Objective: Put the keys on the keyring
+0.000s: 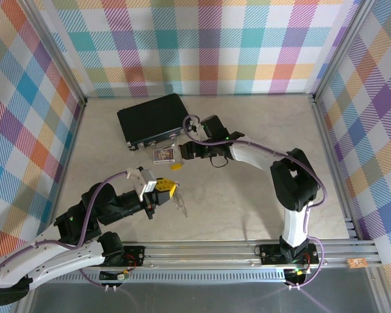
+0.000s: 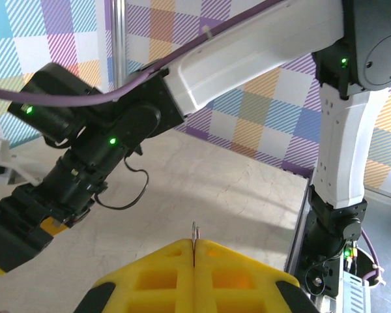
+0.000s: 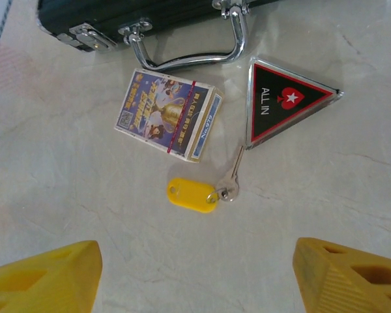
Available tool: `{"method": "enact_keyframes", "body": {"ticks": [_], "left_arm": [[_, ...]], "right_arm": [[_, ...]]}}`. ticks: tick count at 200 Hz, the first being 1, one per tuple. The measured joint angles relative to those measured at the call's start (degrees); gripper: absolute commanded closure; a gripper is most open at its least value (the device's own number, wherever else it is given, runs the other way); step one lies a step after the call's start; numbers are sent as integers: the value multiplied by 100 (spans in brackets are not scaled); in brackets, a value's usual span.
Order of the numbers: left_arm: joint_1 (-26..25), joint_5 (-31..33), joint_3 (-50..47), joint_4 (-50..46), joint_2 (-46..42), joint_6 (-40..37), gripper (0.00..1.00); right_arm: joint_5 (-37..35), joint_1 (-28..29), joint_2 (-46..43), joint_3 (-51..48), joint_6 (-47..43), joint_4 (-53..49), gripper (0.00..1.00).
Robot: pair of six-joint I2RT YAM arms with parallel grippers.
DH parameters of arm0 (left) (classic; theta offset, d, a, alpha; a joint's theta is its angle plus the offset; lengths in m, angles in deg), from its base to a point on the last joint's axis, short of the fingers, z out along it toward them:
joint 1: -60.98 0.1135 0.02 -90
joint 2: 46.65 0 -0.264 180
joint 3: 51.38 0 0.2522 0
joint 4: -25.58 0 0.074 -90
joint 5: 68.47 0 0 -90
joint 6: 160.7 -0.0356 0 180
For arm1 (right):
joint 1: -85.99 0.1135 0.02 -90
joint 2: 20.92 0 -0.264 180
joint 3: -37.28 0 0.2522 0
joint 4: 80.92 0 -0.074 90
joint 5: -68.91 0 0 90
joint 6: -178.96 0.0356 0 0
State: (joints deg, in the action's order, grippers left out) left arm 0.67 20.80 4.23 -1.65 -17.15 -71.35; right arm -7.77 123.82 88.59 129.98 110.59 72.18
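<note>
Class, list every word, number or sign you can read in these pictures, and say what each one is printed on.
"ALL IN", below a red emblem with a white star: on the triangular tag.
Card box: "No.979" on its side, along with Chinese print.
Key, yellow tag: no writing visible.
Black case: no writing visible.

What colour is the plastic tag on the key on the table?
The key's tag is bright yellow; the right wrist view shows it best.

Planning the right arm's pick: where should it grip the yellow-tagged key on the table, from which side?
Probably the yellow tag, from straight above, closing across its short width: it lies flat, with bare table either side. The thin blade nearly touches the triangular tag.
</note>
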Motion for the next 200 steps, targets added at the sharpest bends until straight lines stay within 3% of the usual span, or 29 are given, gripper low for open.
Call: {"method": "enact_keyframes", "body": {"ticks": [109, 200], "left_arm": [[0, 83, -140, 52, 20, -2, 100], [0, 81, -249, 175, -149, -2, 100]], "right_arm": [[-264, 391, 1248, 1036, 0, -433, 43], [-581, 487, 1644, 1311, 35, -664, 58]]}}
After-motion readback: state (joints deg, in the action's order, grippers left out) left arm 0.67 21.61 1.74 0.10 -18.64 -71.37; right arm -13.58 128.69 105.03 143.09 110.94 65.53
